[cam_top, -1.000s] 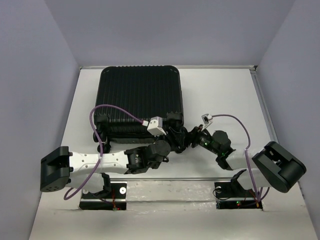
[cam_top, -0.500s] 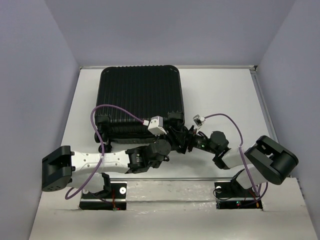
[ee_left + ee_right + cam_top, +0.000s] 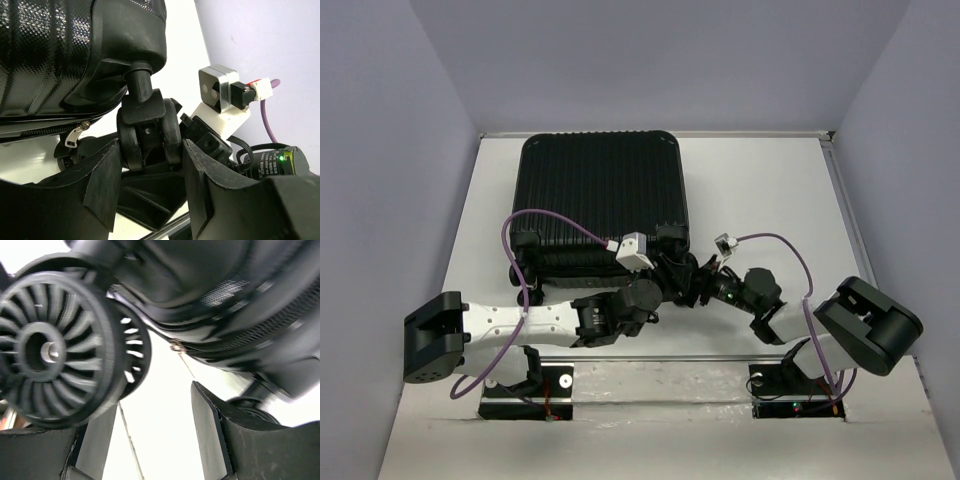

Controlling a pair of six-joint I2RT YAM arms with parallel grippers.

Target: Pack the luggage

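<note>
Closest to us, the arm bases point(image 3: 525, 385) sit at the near edge of the white table point(image 3: 760, 190). From there both arms reach in and meet at the near right corner of the luggage point(image 3: 600, 195). The left pincer point(image 3: 150, 147) is squeezed on a small black caster wheel point(image 3: 147, 125) at that corner, with one finger pressed on each side of it. Just past that wheel, a silver zip pull point(image 3: 75, 136) hangs from the closed zip line on the side of the case. The right pincer point(image 3: 152, 405) comes in from the other side and is open. Its two fingers stand apart, and bare table shows between them. A spoked wheel point(image 3: 55, 350) sits right above the finger on the left of that view. It is very close and blurry, and I cannot tell if it touches. A purple cable point(image 3: 545, 218) loops up over the left arm. Farther back, the luggage lies flat and shut, ribbed side up, on the left half of the table. Its far edge comes close to the back wall point(image 3: 650, 60).
</note>
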